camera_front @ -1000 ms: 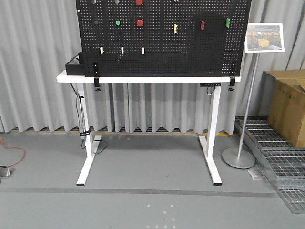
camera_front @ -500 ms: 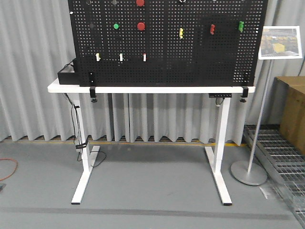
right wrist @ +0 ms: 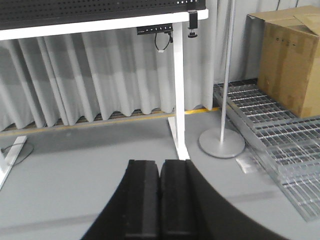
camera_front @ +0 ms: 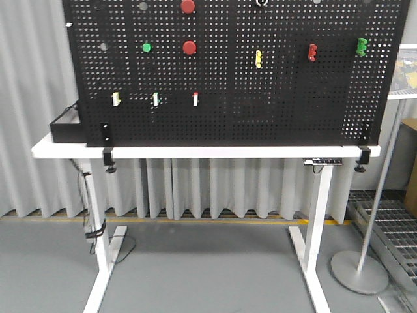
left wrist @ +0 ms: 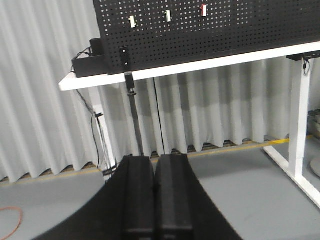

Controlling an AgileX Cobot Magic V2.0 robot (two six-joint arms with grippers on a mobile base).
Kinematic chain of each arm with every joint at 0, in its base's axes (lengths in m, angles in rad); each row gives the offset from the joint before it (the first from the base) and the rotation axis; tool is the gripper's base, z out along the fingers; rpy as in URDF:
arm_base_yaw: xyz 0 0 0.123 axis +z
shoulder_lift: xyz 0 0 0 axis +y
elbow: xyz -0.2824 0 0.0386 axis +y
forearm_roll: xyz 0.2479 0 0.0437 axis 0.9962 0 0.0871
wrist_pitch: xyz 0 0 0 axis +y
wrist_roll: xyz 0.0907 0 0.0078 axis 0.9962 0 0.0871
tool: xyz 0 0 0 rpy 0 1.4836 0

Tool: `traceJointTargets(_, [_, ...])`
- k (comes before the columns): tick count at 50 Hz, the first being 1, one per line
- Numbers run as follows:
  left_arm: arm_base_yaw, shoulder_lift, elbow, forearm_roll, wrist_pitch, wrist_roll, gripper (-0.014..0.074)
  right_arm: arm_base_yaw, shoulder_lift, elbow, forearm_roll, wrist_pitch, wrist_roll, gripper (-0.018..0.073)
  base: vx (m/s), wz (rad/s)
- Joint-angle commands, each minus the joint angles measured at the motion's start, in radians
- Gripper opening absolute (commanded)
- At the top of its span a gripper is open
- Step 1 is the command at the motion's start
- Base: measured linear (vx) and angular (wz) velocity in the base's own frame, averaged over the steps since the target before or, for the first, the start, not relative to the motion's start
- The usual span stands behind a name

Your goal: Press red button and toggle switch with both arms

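A black pegboard [camera_front: 234, 117] stands upright on a white table [camera_front: 195, 152]. Two round red buttons are on it, one [camera_front: 189, 47] beside a green button [camera_front: 146, 47] and one [camera_front: 187, 6] at the top edge. Below them is a row of three small toggle switches [camera_front: 156, 99], also in the left wrist view [left wrist: 168, 16]. Yellow [camera_front: 258, 59], red [camera_front: 313, 52] and green [camera_front: 361, 46] levers sit to the right. My left gripper [left wrist: 156, 160] is shut and empty, low and well short of the table. My right gripper [right wrist: 160, 164] is also shut and empty, above the floor.
A black box [camera_front: 65, 127] sits on the table's left end, with cables hanging by the left leg [camera_front: 96, 228]. A sign stand [right wrist: 221, 142], metal floor grates [right wrist: 280, 135] and a cardboard box [right wrist: 292, 55] are to the right of the table.
The pegboard and table have grown larger in the front view and less of the floor is in frame, so the view has moved closer to the board.
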Motion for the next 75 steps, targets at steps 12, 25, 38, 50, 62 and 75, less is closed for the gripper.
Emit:
traceJointTargets(12, [-0.002, -0.016, 0.033, -0.003, -0.079, -0.008, 0.0001, -0.006, -0.017, 0.012, -0.007, -0.077, -0.006, -0.0003, 0.45, -0.09])
traceJointTargets(25, [-0.002, -0.016, 0.033, -0.003, -0.079, -0.008, 0.0001, -0.006, -0.017, 0.012, -0.007, -0.077, -0.006, -0.0003, 0.44, -0.09])
traceJointTargets(38, [-0.002, -0.016, 0.033, -0.003, -0.079, -0.008, 0.0001, -0.006, -0.017, 0.012, -0.007, -0.08, -0.006, -0.0003, 0.45, -0.01])
traceJointTargets(50, [-0.002, -0.016, 0.033, -0.003, -0.079, -0.008, 0.0001, -0.006, -0.017, 0.012, -0.007, -0.08, -0.006, -0.0003, 0.44, 0.05])
traceJointTargets(62, [-0.002, -0.016, 0.033, -0.003, -0.079, -0.008, 0.0001, -0.006, -0.017, 0.012, -0.007, -0.08, -0.006, -0.0003, 0.38, 0.05])
traceJointTargets(75, [-0.002, -0.016, 0.033, -0.003, -0.079, -0.008, 0.0001, -0.006, -0.017, 0.012, -0.007, -0.08, -0.006, -0.0003, 0.21, -0.01])
